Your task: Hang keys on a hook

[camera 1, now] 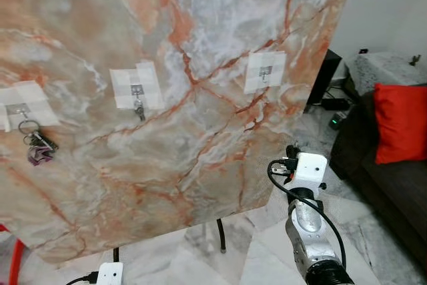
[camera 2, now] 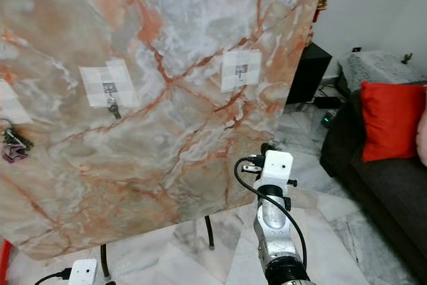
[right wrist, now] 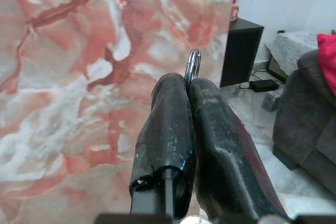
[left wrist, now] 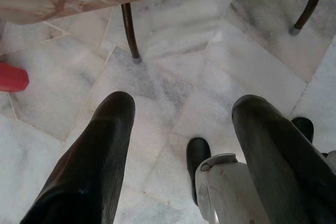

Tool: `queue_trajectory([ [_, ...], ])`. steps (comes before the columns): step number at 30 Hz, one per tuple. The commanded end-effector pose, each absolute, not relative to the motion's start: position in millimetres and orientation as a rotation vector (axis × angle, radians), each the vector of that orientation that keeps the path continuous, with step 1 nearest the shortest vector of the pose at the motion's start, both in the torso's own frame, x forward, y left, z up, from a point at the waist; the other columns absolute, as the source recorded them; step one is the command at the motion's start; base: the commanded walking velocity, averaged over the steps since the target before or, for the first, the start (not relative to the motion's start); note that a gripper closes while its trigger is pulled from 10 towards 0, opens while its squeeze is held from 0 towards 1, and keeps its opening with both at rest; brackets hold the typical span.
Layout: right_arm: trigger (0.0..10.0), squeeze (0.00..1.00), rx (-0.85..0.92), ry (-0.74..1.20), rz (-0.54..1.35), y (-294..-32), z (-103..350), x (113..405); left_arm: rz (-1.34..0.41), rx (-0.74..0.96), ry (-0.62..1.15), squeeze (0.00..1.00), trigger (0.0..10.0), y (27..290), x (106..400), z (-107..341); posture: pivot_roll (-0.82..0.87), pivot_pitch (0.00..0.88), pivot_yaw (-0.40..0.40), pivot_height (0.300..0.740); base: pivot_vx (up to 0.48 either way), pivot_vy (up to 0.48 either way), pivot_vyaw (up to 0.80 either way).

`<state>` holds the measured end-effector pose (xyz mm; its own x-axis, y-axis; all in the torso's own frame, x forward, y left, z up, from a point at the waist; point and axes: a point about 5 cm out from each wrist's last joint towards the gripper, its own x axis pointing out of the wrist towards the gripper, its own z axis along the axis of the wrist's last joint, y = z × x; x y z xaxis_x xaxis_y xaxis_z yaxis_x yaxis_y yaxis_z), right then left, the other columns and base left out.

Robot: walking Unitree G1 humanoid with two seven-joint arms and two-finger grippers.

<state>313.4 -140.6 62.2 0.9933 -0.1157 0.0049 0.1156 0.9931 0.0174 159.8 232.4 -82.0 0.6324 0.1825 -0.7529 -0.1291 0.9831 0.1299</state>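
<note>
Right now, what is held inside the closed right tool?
A silver metal key ring sticks out between the black fingers of the right tool. Any keys below are covered.

Marble floor [left wrist: 173, 72], dark sofa [camera 1: 393, 191], red cushion [camera 1: 400, 121]

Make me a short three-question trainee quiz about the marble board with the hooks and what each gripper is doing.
1. True or false: the right-hand taped metal hook on the upright pink-veined marble board is bare.
2. What does the right gripper pinch? A a silver key ring; B a red cushion; C nothing.
3. Fill in: the left gripper hangs ____ above the floor.

Key: 1 true. 2 A. 3 open.
</note>
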Motion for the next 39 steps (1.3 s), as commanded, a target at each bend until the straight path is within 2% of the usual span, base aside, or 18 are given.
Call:
queue_trajectory([
  [1, 10.0, 0.00, -0.001, -0.039, -0.102, -141.1, 68.1, 315.4, 0.176, 0.068, 0.871, 0.00, 10.0, 231.8, 157.4, -83.0, 0.05, 0.000, -0.070, 0.740, 0.000, 0.000, 0.00],
  [6, 10.0, 0.00, -0.002, -0.043, -0.097, -140.2, 68.3, 314.9, 0.176, 0.069, 0.869, 0.00, 10.0, 231.4, 157.8, -82.8, 0.05, 0.000, -0.070, 0.740, 0.000, 0.000, 0.67],
  [20, 10.0, 0.00, 0.011, -0.040, -0.098, -140.3, 67.8, 314.9, 0.172, 0.072, 0.853, 0.00, 10.0, 229.8, 161.5, -81.3, 0.05, 0.000, -0.069, 0.740, 0.000, 0.000, 0.00],
  [26, 10.0, 0.00, -0.008, -0.038, -0.084, -139.0, 67.6, 315.2, 0.169, 0.069, 0.846, 0.00, 10.0, 229.2, 162.5, -80.8, 0.05, 0.000, -0.068, 0.740, 0.260, 0.000, 0.00],
  [31, 10.0, 0.00, -0.008, -0.038, -0.083, -138.7, 67.4, 314.9, 0.167, 0.069, 0.844, 0.00, 10.0, 228.7, 162.9, -80.7, 0.05, 0.000, -0.069, 0.740, 0.273, 0.000, 0.72],
  [39, 10.0, 0.00, 0.010, -0.035, -0.106, -141.2, 66.8, 314.5, 0.169, 0.069, 0.844, 0.00, 10.0, 229.2, 162.4, -80.8, 0.05, 0.000, -0.070, 0.740, 0.132, 0.000, 0.00],
])
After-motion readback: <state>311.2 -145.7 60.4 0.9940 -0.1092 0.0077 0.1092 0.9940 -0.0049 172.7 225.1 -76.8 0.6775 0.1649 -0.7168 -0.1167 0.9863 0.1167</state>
